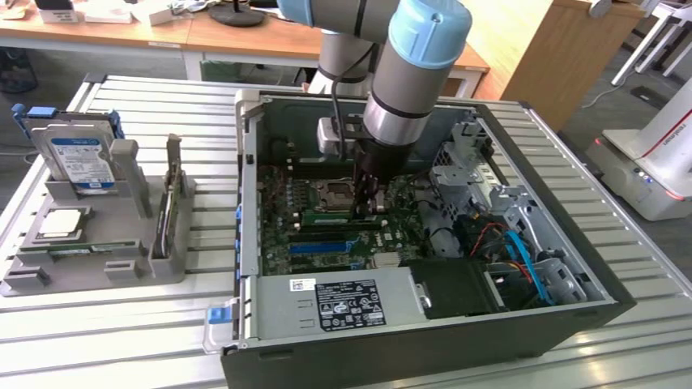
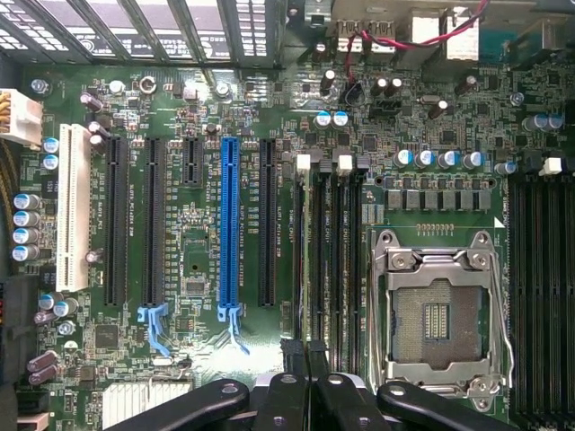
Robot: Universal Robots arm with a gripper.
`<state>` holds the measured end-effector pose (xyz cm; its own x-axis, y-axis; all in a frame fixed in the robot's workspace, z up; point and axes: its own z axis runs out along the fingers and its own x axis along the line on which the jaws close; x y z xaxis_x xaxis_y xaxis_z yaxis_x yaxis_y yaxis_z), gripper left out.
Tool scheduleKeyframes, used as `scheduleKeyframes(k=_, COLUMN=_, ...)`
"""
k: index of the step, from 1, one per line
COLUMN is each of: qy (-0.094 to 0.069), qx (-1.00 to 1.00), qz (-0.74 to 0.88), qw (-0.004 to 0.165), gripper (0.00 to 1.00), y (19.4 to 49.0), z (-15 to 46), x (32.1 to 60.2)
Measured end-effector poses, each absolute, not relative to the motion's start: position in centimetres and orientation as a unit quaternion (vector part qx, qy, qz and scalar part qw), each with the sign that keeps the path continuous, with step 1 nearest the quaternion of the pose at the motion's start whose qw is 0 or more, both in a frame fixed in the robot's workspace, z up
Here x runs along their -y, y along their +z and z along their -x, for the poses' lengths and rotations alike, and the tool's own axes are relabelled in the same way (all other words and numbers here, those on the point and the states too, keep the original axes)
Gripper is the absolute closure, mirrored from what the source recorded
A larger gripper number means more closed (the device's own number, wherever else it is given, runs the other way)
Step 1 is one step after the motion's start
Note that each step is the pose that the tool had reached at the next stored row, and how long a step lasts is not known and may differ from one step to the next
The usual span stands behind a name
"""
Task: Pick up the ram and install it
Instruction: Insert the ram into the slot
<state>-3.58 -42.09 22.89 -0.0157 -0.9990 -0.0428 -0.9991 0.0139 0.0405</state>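
- Nearest, on the table (image 1: 108, 340), the open case (image 1: 433, 348) has its power supply (image 1: 335, 296) along the near wall. A grey tray (image 1: 162, 259) holding a hard drive (image 1: 78, 158) sits at the exterior view's left.
- Past the blue slot (image 1: 324, 243), the ram (image 1: 324, 217) shows as a green strip on edge. It runs along the memory slots on the near side of the socket (image 1: 335, 192).
- The claw (image 1: 368, 212) is clenched, with its tips down at the ram's end on the exterior view's right. I cannot tell whether it pinches the stick or only bears on its top edge, nor whether the stick is seated.
- The step in hand, as I judge it, is seating the ram. That calls for keeping the stick upright and in line with its slot, pressing straight down without rocking, and leaving the white latches (image 2: 303, 163) free to close.
- Risk: a tilted push could flex the board or scrape the socket beside it.
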Motion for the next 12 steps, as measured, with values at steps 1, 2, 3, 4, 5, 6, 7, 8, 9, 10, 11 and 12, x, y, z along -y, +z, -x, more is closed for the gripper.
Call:
scheduleKeyframes(k=1, qy=0.03, qx=-0.712, qz=0.702, qw=0.001, gripper=0.88, y=22.94, z=3.57, x=42.08)
scheduleKeyframes(k=2, qy=0.03, qx=-0.712, qz=0.702, qw=0.001, gripper=0.88, y=23.07, z=3.55, x=42.08)
scheduleKeyframes(k=3, qy=0.03, qx=-0.712, qz=0.702, qw=0.001, gripper=0.88, y=23.21, z=3.54, x=42.08)
scheduleKeyframes(k=4, qy=0.03, qx=-0.712, qz=0.701, qw=0.0, gripper=0.88, y=23.32, z=3.53, x=42.09)
scheduleKeyframes(k=5, qy=0.03, qx=-0.712, qz=0.701, qw=0.0, gripper=0.88, y=23.33, z=3.53, x=42.08)
scheduleKeyframes(k=6, qy=0.03, qx=-0.712, qz=0.701, qw=0.0, gripper=0.88, y=23.33, z=3.53, x=42.08)
scheduleKeyframes(k=7, qy=0.03, qx=-0.712, qz=0.701, qw=0.0, gripper=0.88, y=23.33, z=3.53, x=42.08)
scheduleKeyframes(k=8, qy=0.03, qx=-0.712, qz=0.702, qw=0.0, gripper=0.88, y=23.33, z=3.52, x=42.08)
scheduleKeyframes(k=9, qy=0.03, qx=-0.711, qz=0.703, qw=0.0, gripper=0.88, y=23.34, z=3.52, x=42.08)
scheduleKeyframes(k=10, qy=0.03, qx=-0.71, qz=0.704, qw=0.0, gripper=0.88, y=23.34, z=3.52, x=42.09)
scheduleKeyframes(k=11, qy=0.03, qx=-0.709, qz=0.704, qw=0.0, gripper=0.88, y=23.34, z=3.52, x=42.09)
scheduleKeyframes(k=12, qy=0.03, qx=-0.709, qz=0.705, qw=0.0, gripper=0.88, y=23.34, z=3.52, x=42.09)
